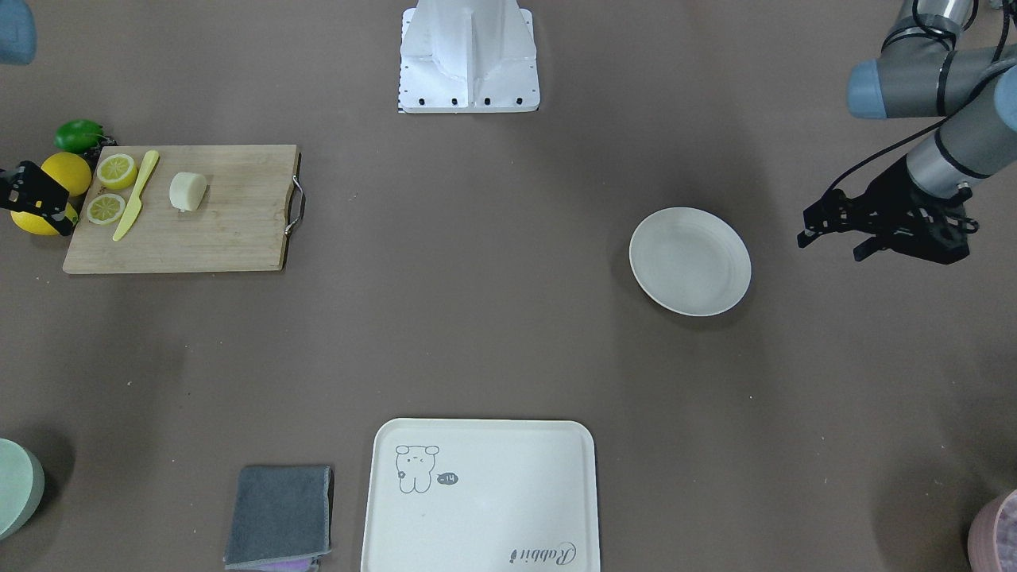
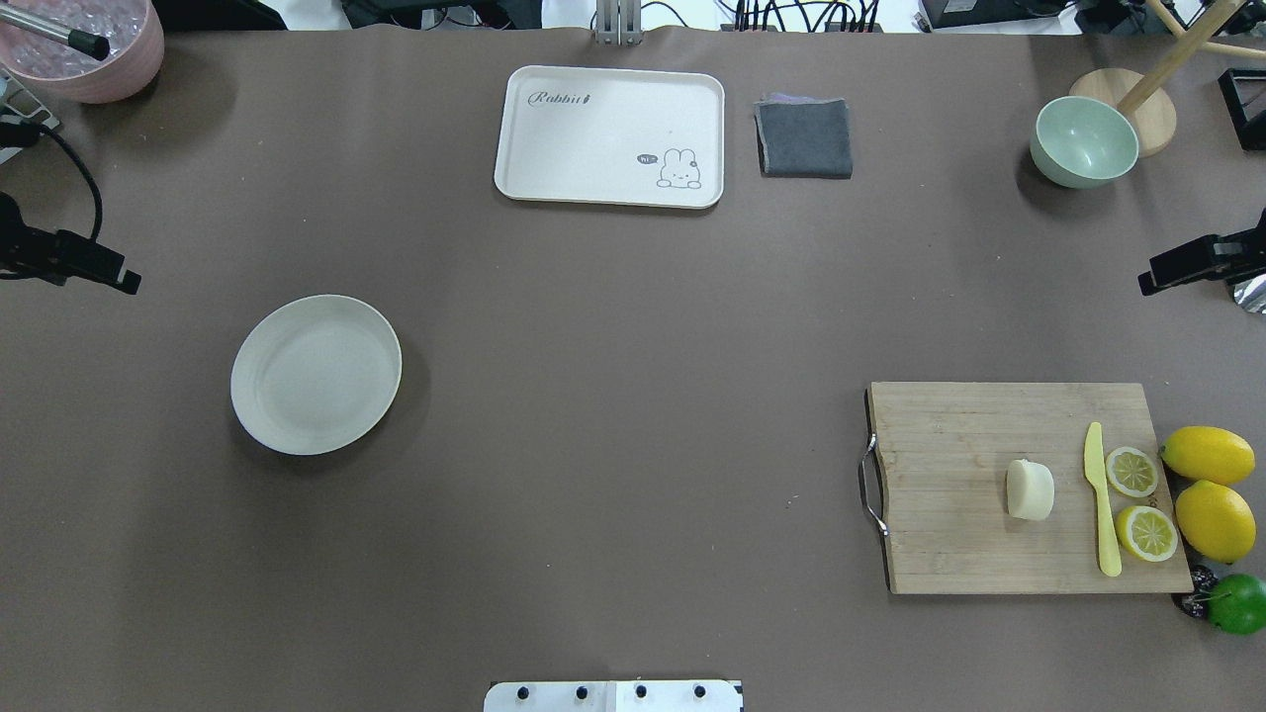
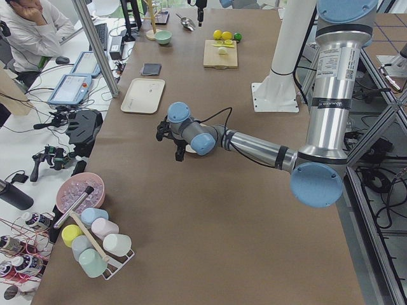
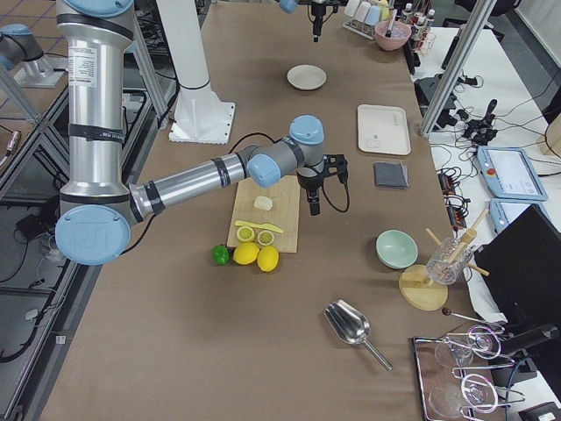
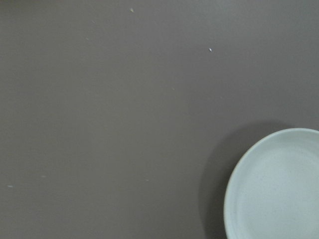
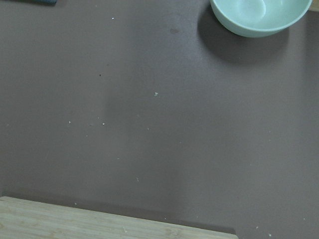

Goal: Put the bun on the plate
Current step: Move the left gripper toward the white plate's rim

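The bun, a pale cream lump, lies on the wooden cutting board on the robot's right side. The round off-white plate sits on the left side with nothing in it, and its edge shows in the left wrist view. My left gripper hovers beyond the plate's outer side, open and holding nothing. My right gripper hangs past the board's outer far corner near the lemons, with its fingers apart and nothing held.
On the board are two lemon slices and a yellow knife. Two lemons and a lime lie beside it. A cream tray, a grey cloth, a green bowl and a pink bowl stand along the far edge.
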Robot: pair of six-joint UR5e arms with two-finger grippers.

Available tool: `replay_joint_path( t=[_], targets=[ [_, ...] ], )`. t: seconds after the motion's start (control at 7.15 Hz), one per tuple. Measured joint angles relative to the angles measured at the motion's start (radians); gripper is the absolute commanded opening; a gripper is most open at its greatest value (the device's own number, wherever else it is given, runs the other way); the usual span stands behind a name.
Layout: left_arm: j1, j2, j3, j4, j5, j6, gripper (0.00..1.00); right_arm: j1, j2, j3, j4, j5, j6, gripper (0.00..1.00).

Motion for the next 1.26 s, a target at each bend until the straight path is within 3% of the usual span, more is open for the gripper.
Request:
replay_joint_path(
  t=[0.42, 0.84, 1.26],
  targets=[
    [0.112, -0.038, 0.133, -0.243, 0.051, -0.205, 0.94, -0.012, 0.000, -0.002, 0.012, -0.002, 0.007, 1.00],
    [0.147, -0.059, 0.227, -0.375, 0.064, -0.270, 0.61, -0.012, -0.005, -0.002, 0.020, -0.007, 0.008, 1.00],
    [0.154, -0.060, 0.239, -0.406, 0.060, -0.275, 0.10, -0.011, -0.006, -0.002, 0.021, -0.010, 0.008, 1.00]
  ],
)
